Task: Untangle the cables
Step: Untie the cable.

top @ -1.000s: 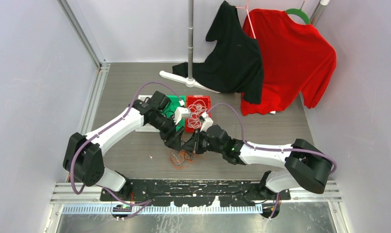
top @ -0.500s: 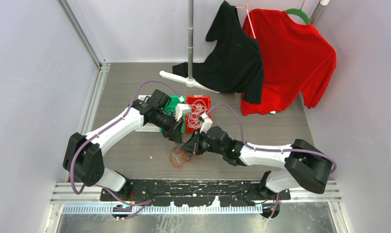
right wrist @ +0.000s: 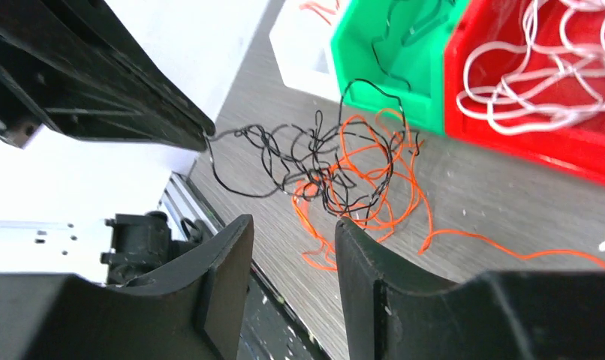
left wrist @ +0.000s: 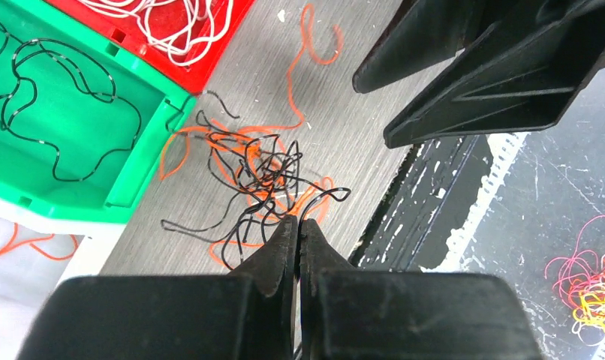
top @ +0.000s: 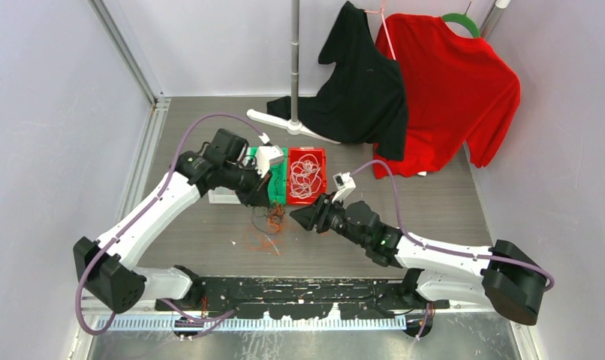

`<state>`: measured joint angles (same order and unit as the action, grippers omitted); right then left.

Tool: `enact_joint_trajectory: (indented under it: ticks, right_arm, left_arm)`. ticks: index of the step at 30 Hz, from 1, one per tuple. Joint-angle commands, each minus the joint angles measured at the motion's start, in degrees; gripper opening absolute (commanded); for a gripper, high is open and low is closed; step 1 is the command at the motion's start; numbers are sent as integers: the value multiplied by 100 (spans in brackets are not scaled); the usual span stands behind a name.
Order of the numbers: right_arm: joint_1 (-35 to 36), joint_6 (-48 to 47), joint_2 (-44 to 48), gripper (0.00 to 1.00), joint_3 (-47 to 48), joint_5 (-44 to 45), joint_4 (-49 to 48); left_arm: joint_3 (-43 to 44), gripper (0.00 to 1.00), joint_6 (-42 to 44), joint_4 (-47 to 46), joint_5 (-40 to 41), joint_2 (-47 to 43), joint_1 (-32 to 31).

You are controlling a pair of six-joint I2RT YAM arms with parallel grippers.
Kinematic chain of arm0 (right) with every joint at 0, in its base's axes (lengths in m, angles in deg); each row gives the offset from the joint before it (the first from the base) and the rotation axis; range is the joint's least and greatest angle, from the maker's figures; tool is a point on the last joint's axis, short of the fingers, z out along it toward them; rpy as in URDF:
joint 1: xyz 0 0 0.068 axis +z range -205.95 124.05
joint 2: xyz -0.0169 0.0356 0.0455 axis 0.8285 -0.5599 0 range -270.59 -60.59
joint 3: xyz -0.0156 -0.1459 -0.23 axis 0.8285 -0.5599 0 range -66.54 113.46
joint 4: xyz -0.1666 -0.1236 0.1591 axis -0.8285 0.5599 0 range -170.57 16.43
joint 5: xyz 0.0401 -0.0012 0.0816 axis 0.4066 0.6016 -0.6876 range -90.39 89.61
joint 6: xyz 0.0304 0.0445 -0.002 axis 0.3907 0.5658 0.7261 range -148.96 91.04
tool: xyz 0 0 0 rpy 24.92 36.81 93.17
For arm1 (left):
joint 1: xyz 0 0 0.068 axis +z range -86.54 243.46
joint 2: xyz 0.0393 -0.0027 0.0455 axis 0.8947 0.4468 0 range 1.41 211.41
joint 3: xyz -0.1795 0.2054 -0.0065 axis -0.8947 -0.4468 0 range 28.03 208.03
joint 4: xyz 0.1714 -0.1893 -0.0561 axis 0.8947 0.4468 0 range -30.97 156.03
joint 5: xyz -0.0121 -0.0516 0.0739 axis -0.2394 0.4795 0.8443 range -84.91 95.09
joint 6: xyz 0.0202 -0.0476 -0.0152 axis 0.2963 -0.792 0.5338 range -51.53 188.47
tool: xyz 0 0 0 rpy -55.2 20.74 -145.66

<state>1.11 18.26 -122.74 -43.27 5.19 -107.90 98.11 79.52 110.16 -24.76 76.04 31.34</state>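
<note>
Near the middle of the grey wood-grain bench [top: 434,187], just on the near-edge side of the bins: a loose tangle of thin black and orange-red cables [left wrist: 266,169], black wires knotted over and through the orange-red ones. From the tangle, one black strand [right wrist: 232,135] running out to the tip of the left claw [left wrist: 298,225]. Left claw pinched fully shut on that strand, fingers pressed flat together with no gap.

Right claw [right wrist: 292,223] roughly half open, nothing between its fingers, hovering close beside the tangle on the side towards the bench's right edge, tips apart from the wires.

Beside the tangle, flat on the bench: a single stray orange-red wire [right wrist: 510,251].

Towards the far edge from the tangle, three bins side by side:
- green plastic bin [left wrist: 145,146], holding a curled black cable [left wrist: 67,82];
- red plastic bin [right wrist: 525,150], holding looped white cables [right wrist: 540,67];
- white tray [right wrist: 303,52], with orange-red wire just visible inside.
</note>
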Motion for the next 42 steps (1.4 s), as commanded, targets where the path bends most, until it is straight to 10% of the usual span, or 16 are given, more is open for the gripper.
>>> enact_joint_trajectory:
  ticks: [1, 20, 42]
  right_arm:
    - [136, -440, 101, 50, 404, 293, -452]
    - [1376, -1787, -837, 46, 1461, 2687, -337]
    - [1375, -1942, -1971, 49, 1652, 2510, -2102]
  left_arm:
    - [163, 0, -382, 389, 87, -383, 30]
    - [405, 0, -1124, 669, -468, -749, 28]
    - [1297, 0, -1860, 527, -2263, -524, 30]
